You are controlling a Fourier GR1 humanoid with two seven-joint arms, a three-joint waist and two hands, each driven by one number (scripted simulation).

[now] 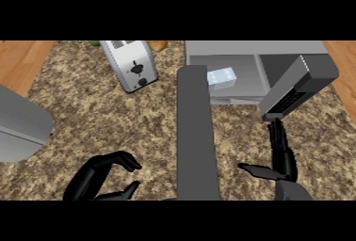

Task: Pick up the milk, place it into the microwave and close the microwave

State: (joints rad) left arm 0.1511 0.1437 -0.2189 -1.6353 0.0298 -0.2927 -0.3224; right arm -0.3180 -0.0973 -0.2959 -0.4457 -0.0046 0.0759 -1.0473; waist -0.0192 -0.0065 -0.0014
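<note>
Milk carton [222,77] already inside the microwave [236,59], light and stiff-walled, best held by its flat sides; right hand [281,155], fingers straight, touches the open door [299,87]; left hand [104,176] curled, holding nothing.

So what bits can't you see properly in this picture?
Head view:
- Milk inside the microwave: its left part is hidden behind the open grey door.
- Microwave top: cut off by the upper edge.
- Small green and orange things behind the toaster: mostly hidden, can't tell what they are.
- Right hand at the microwave door: whether the fingertips touch it isn't clear.
- Left hand: wrist cut off below.
</note>
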